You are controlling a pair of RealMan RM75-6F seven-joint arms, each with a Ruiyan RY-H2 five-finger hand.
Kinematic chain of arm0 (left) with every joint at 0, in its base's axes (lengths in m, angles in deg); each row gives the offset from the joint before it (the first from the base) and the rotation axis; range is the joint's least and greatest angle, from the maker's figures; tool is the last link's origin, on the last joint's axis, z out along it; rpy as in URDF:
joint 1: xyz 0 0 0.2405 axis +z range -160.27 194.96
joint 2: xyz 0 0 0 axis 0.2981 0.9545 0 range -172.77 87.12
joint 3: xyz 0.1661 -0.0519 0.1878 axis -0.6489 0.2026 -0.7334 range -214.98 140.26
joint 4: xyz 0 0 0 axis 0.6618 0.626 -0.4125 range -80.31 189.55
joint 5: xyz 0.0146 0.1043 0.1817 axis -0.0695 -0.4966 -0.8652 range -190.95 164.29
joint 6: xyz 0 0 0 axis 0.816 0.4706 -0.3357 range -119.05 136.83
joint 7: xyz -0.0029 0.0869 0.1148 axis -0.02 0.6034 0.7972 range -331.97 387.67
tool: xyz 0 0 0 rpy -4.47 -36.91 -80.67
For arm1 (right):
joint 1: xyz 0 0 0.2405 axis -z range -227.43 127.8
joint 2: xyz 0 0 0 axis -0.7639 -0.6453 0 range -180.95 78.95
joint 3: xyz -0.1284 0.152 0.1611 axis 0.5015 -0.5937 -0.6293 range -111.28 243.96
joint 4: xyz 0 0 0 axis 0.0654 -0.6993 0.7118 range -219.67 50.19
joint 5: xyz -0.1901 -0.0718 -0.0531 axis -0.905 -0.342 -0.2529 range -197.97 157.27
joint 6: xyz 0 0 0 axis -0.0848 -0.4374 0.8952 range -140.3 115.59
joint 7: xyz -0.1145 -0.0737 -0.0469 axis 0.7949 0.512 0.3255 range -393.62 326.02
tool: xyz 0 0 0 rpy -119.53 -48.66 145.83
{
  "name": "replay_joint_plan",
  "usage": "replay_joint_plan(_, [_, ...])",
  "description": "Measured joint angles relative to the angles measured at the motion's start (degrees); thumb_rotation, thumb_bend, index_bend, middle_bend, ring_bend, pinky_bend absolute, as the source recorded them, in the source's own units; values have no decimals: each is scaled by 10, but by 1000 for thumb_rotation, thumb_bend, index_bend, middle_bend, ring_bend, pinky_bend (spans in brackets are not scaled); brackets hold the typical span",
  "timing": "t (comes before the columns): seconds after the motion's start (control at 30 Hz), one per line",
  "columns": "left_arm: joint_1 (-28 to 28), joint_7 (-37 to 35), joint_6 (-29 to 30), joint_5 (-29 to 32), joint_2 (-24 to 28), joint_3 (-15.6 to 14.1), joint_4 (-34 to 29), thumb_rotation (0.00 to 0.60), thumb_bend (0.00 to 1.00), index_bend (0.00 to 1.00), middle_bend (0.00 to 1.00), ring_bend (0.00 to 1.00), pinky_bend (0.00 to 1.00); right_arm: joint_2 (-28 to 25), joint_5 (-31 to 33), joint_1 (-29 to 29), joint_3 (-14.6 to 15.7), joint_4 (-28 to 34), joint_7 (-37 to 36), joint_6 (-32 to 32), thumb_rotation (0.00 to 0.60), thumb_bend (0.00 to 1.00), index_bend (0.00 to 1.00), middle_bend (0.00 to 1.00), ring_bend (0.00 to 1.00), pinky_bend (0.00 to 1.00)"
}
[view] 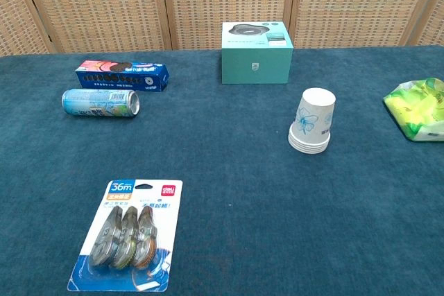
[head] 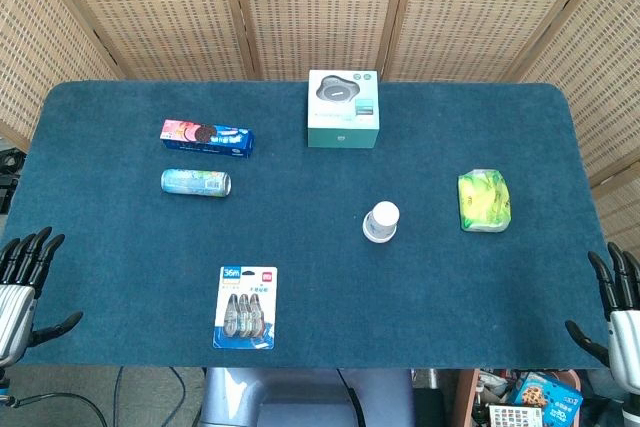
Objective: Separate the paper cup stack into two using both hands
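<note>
- The paper cup stack (view: pixel 312 121) is sitting upside down on the blue table (head: pixel 300 247), rims down and base up, right of centre and untouched; the chest view is showing several nested rims at the bottom, so the cups are sitting tightly inside each other.
- Nothing is touching the stack: the teal box (view: pixel 257 52) is standing behind it, and the green packet (view: pixel 420 110) is lying well apart to its right.
- Further out, the cookie box (head: pixel 208 136) and the can (head: pixel 196 181) are lying on their sides at the far left, and the correction-tape pack (head: pixel 245 307) is lying flat near the front edge.
- The left hand (head: pixel 25 282) is hanging off the table's front-left corner with fingers spread and holding nothing.
- The right hand (head: pixel 618 309) is hanging off the front-right corner, likewise spread and empty; both are well apart from the stack, and the chest view is showing neither.
- Risks, as I am judging them: the stack is light and narrow at the top, so a single hand arriving first is likely to be tipping or sliding it.
- Nested paper cups are tending to cling, so pulling with too soft a hold may be lifting the whole stack, while squeezing hard could be crushing the walls.
</note>
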Motion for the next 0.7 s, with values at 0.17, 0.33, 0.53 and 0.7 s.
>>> replay_joint_plan(0.17, [0, -5, 1, -1, 0, 1, 2, 600, 103, 0, 0, 0, 0, 1, -2, -2, 1, 0, 3, 5, 600, 0, 0, 0, 0, 0])
replay_joint_plan(0.33, [0, -6, 2, -1, 0, 2, 1, 600, 103, 0, 0, 0, 0, 1, -8, -9, 1, -1, 3, 12, 600, 0, 0, 0, 0, 0])
replay_joint_plan(0.53, [-2, -7, 2, 9, 1, 8, 0, 600, 103, 0, 0, 0, 0, -3, -17, -55, -10, -5, 4, 69, 600, 0, 5, 9, 0, 6])
replay_joint_plan(0.7, [-8, -1, -8, 27, -3, 17, 1, 600, 103, 0, 0, 0, 0, -13, -7, -127, -34, 10, -19, 168, 600, 0, 66, 90, 4, 104])
